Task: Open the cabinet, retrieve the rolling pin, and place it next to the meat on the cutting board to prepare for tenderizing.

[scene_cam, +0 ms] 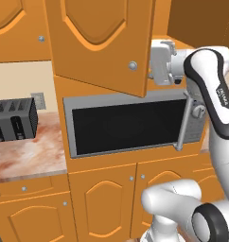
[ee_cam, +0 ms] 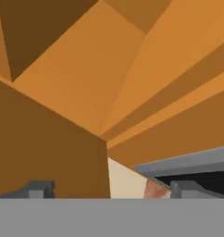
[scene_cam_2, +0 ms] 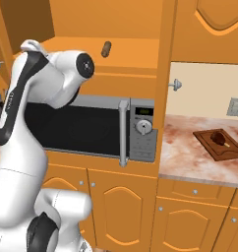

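Note:
The cabinet's left door point(scene_cam: 100, 42) stands swung out toward me, its silver knob near the lower corner. My gripper point(scene_cam: 156, 64) sits just right of that door's edge, at the cabinet mouth above the microwave point(scene_cam: 126, 123). In the hand view the gripper point(ee_cam: 113, 190) is open, with nothing between the fingertips point(ee_cam: 37, 190), and looks into the orange interior. The rolling pin point(scene_cam_2: 106, 49) lies on the cabinet shelf point(scene_cam_2: 126, 56), end-on to the right base view. On the counter to the right, the meat point(scene_cam_2: 218, 137) rests on the cutting board point(scene_cam_2: 231, 150).
The cabinet's right door point(scene_cam_2: 166, 74) stands edge-on, its knob point(scene_cam_2: 176, 85) sticking out over the counter. A black toaster point(scene_cam: 14, 120) stands on the marble counter point(scene_cam: 26, 158) left of the microwave. Lower cabinet doors point(scene_cam: 102, 203) run beneath.

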Robot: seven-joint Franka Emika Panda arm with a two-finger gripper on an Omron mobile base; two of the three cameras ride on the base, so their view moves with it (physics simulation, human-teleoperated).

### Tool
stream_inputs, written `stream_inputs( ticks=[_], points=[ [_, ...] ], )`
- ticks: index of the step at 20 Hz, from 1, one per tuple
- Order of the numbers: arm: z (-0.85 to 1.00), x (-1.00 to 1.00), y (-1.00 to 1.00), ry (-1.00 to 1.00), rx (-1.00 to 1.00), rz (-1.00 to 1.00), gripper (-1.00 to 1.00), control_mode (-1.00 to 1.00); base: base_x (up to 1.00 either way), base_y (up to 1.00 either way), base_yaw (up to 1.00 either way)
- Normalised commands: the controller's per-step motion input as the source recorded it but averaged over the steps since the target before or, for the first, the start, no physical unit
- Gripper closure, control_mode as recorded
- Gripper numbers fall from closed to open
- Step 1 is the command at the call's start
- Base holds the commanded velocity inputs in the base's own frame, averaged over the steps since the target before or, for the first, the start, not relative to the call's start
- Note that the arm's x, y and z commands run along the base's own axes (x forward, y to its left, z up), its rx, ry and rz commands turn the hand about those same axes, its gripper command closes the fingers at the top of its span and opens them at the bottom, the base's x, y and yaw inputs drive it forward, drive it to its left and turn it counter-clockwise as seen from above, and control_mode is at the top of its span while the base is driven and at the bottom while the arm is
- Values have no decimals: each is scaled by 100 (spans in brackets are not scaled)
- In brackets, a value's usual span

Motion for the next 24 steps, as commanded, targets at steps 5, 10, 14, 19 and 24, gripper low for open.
stream_inputs(
  ticks=[5, 10, 14, 19, 24],
  points=[
    [-17, -7, 78, 3, 0, 17, -100, -100, 0, 0, 0],
    [-26, -55, 100, 0, 0, 22, -100, -100, 0, 0, 0],
    [-28, -59, 100, 0, 0, 21, -100, -100, 0, 0, 0],
    [-23, -32, 100, 0, 0, 16, -100, -100, 0, 0, 0],
    [-11, -2, 96, 0, -3, 11, -100, -100, 0, 0, 0]
  ],
)
